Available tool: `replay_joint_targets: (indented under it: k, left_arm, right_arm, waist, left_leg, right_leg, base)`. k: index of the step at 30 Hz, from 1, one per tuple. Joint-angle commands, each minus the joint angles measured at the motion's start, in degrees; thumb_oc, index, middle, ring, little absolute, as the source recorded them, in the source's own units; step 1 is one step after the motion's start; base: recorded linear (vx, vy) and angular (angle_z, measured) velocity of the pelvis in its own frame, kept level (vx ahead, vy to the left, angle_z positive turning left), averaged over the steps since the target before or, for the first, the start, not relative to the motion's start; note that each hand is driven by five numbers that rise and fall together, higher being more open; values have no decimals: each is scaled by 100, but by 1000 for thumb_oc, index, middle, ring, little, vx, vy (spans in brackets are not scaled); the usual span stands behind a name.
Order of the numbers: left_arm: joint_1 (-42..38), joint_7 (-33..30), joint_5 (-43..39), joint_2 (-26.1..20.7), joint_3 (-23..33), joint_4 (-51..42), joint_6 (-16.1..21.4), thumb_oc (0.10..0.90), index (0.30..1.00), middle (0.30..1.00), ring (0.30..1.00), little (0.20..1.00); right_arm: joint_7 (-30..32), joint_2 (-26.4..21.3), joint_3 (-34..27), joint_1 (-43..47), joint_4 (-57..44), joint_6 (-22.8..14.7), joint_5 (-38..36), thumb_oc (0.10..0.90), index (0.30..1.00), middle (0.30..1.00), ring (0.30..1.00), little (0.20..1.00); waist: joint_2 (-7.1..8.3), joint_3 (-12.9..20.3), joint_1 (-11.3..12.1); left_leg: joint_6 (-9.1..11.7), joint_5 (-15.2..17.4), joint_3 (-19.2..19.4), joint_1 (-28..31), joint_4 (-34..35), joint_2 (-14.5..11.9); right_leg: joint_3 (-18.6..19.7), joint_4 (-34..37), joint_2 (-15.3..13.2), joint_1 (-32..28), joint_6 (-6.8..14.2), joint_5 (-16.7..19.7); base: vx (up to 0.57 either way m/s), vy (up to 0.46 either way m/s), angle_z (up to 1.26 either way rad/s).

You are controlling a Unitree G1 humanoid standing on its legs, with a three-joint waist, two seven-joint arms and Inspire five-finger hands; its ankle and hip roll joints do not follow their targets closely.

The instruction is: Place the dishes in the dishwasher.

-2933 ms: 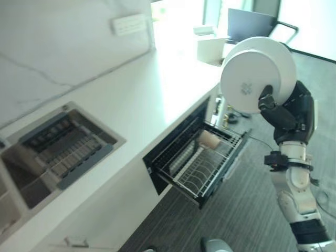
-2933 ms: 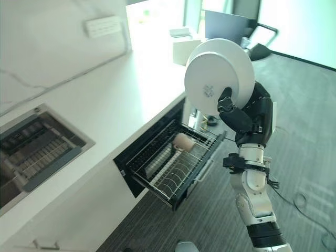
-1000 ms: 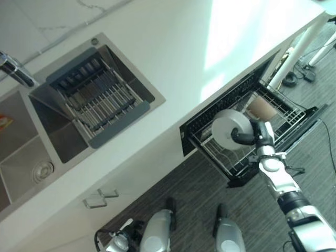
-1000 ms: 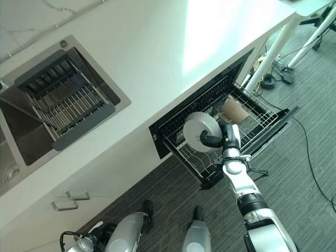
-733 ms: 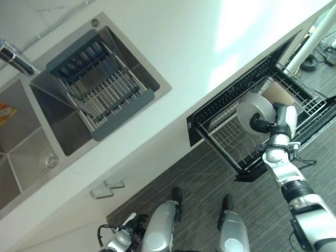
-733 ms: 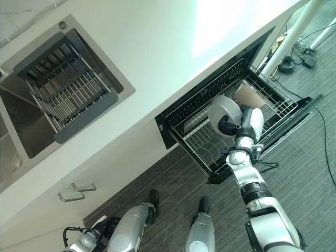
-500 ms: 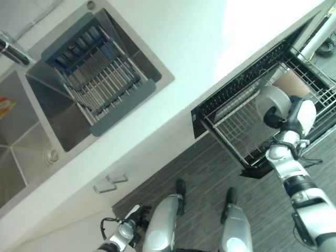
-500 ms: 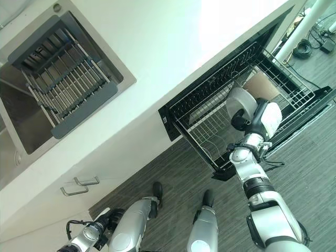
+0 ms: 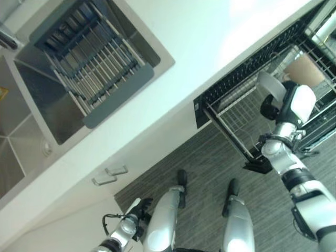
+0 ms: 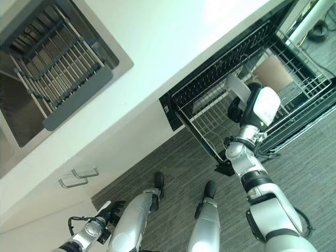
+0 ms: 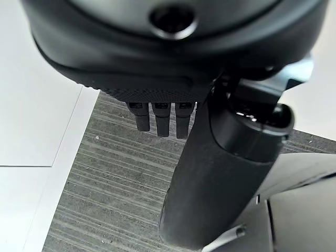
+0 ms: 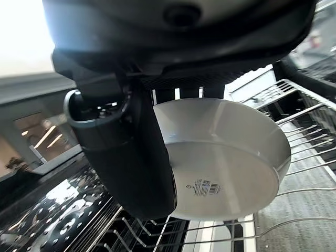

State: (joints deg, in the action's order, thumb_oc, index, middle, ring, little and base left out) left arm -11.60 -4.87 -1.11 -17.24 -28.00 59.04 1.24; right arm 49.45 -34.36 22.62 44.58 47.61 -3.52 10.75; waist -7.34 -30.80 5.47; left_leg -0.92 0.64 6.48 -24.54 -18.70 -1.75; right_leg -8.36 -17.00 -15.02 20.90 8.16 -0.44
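White worktop (image 9: 173, 63), sink (image 9: 31, 121) with drying rack (image 9: 94, 68); below, open dishwasher rack (image 10: 210, 118). Right hand (image 12: 131, 152), thumb clamped on white plate (image 12: 226, 157), holds it above the wire tines. Left hand (image 11: 210, 173): fingers (image 11: 160, 118) straight, over grey floor (image 11: 121, 194).

Plate (image 12: 226, 157) partly hidden behind right hand (image 12: 131, 152); rack (image 9: 231, 113) cut off at edge.

Right arm is reaching forward and down, silver-grey forearm extended, dark right hand (image 10: 247, 107) lowered at its end. Its thumb (image 12: 131, 157) is pressing across the underside of a round white plate (image 12: 226, 157), fingers curling behind the rim, pinching it upright. Left hand (image 11: 173, 68) is hanging low, fingers (image 11: 160, 119) pointing down, relaxed and straight.
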Motion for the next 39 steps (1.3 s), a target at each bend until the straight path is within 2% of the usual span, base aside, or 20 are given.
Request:
replay_joint_targets:
  k: [1,4,8,13,14,15,18,19,20,21,22,25,29,32,36,39]
  left_arm:
    - [152,-165,-297,-136,-122,-242,91,800,900,900,900,900]
    - [133,-168,-388,-150,-112,-397,42,800,900,900,900,900]
    - [99,-196,-544,-161,-165,-502,156,800,900,900,900,900]
    - [105,-236,-793,-141,-250,-721,232,800,900,900,900,900]
    - [104,-244,-818,-136,-254,-747,246,800,900,900,900,900]
    - [163,-254,-829,-131,-282,-755,270,800,900,900,900,900]
    - [194,-315,-903,-164,-331,-904,277,800,900,900,900,900]
    - [196,-318,-918,-171,-335,-930,267,800,900,900,900,900]
    - [213,-317,-998,-226,-347,-1073,226,800,900,900,900,900]
    - [213,-312,-1002,-235,-343,-1091,217,800,900,900,900,900]
    - [210,-301,-1020,-266,-332,-1171,173,800,900,900,900,900]
    - [218,-286,-1038,-333,-323,-1323,110,800,900,900,900,900]
    - [221,-261,-1094,-452,-344,-1537,16,800,900,900,900,900]
    - [271,-271,-1129,-553,-385,-1706,14,800,900,900,900,900]
    - [339,-340,-1144,-614,-424,-1833,69,800,900,900,900,900]
    - [366,-391,-1143,-611,-417,-1850,64,800,900,900,900,900]
  right_arm:
    - [537,-415,207,649,-179,-214,448,400,300,300,300,300]
    - [674,-388,320,663,-144,-106,526,400,300,300,300,300]
    - [821,-328,433,747,1,-113,737,400,300,300,300,300]
    - [708,-312,545,861,81,69,665,400,300,300,300,300]
    - [671,-311,558,874,109,90,646,438,356,356,356,356]
    - [655,-295,575,820,135,100,626,453,380,380,380,380]
    - [457,-310,591,834,192,129,487,471,406,406,406,406]
    - [419,-313,592,836,194,147,469,513,469,469,469,469]
    - [-89,-287,622,831,250,278,331,576,564,564,564,564]
    - [-166,-281,631,832,253,310,323,599,599,599,599,599]
    - [-650,-250,696,837,279,596,101,800,900,900,900,900]
    - [-1639,-121,781,799,505,1053,-525,800,900,900,900,900]
    - [-2284,22,895,830,870,1579,-479,800,900,900,900,900]
    - [-2448,70,976,930,1073,1803,-354,800,900,900,900,900]
    - [-2260,69,1023,1032,995,1873,-226,800,900,900,900,900]
    - [-2196,52,1002,976,892,1836,-560,800,900,900,900,900]
  waist:
    - [-17,100,119]
    - [-32,100,147]
    - [-40,100,175]
    - [-84,100,193]
    - [-85,100,196]
    - [-72,100,196]
    - [-66,100,216]
    - [-67,100,218]
    - [-58,100,235]
    - [-55,100,237]
    - [-39,100,248]
    - [-22,100,281]
    - [-24,100,336]
    - [-47,100,389]
    - [-62,100,416]
    - [-53,100,401]
  left_leg:
    - [42,523,-469,239,151,-76]
    - [22,476,-473,84,151,-41]
    - [-13,407,-452,-204,151,-11]
    - [-29,326,-430,-499,151,35]
    - [-30,313,-424,-551,151,40]
    - [-3,455,-448,-438,147,62]
    - [-9,448,-452,-592,104,70]
    - [-10,446,-453,-615,94,71]
    - [-10,455,-469,-764,13,78]
    - [-11,456,-471,-778,6,78]
    - [-16,454,-475,-835,-12,77]
    - [-23,455,-482,-964,-77,70]
    - [-41,474,-495,-1134,-209,68]
    - [-52,461,-509,-1272,-286,61]
    - [-56,438,-528,-1401,-336,73]
    - [-50,442,-528,-1420,-365,69]
  right_leg:
    - [-60,-557,138,162,-265,-598]
    - [-21,-648,141,354,-264,-591]
    - [9,-753,132,685,-263,-571]
    - [36,-858,121,1023,-274,-552]
    - [40,-872,122,1078,-277,-547]
    - [91,-948,108,999,-229,-713]
    - [96,-997,114,1130,-229,-717]
    - [98,-1006,116,1150,-229,-717]
    - [112,-1071,134,1272,-227,-722]
    - [116,-1078,138,1285,-227,-723]
    - [120,-1090,152,1328,-232,-724]
    - [117,-1140,163,1425,-245,-724]
    - [122,-1258,176,1555,-256,-744]
    - [126,-1361,196,1660,-257,-759]
    - [145,-1416,229,1750,-247,-771]
    - [170,-1445,250,1756,-247,-787]
  base:
    - [-46,27,1]
    - [-34,22,4]
    - [-58,21,5]
    - [-43,51,2]
    - [36,25,3]
    - [39,11,4]
    - [1,6,6]
    - [-22,11,5]
    - [-15,10,6]
    - [-15,8,6]
    - [-6,-3,7]
    - [-5,-7,8]
    - [-3,-4,1]
    - [-12,-10,5]
    - [-40,-20,2]
    - [-10,-3,0]
